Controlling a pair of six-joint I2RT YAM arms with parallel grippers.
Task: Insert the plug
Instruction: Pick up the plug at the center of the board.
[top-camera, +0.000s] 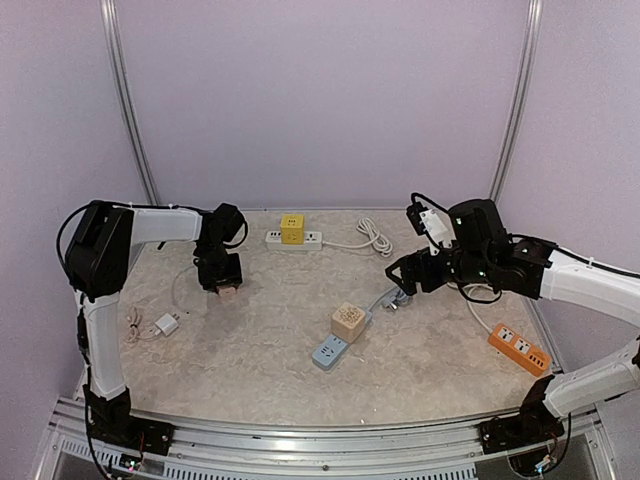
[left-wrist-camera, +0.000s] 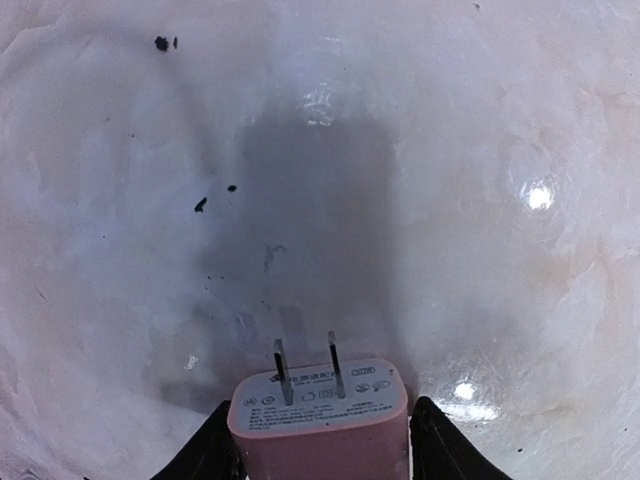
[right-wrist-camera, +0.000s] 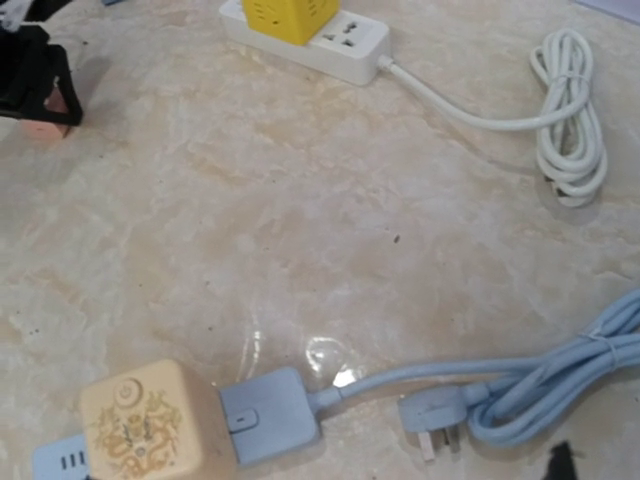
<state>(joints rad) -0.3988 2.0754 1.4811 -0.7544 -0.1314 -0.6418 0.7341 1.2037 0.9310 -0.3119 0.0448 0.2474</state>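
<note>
So far only the pickup is under way: the left gripper (top-camera: 222, 284) is closing on the pink plug (left-wrist-camera: 318, 418), the right gripper (top-camera: 404, 274) gapes empty, and insertion remains.

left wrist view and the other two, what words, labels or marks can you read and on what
Nothing reads clearly.
Pink charger: small print and round marks beside the prongs, too small and blurred to read.
Beige cube: a gold ornament, no words seen.
Orange power strip: no lettering visible.
</note>
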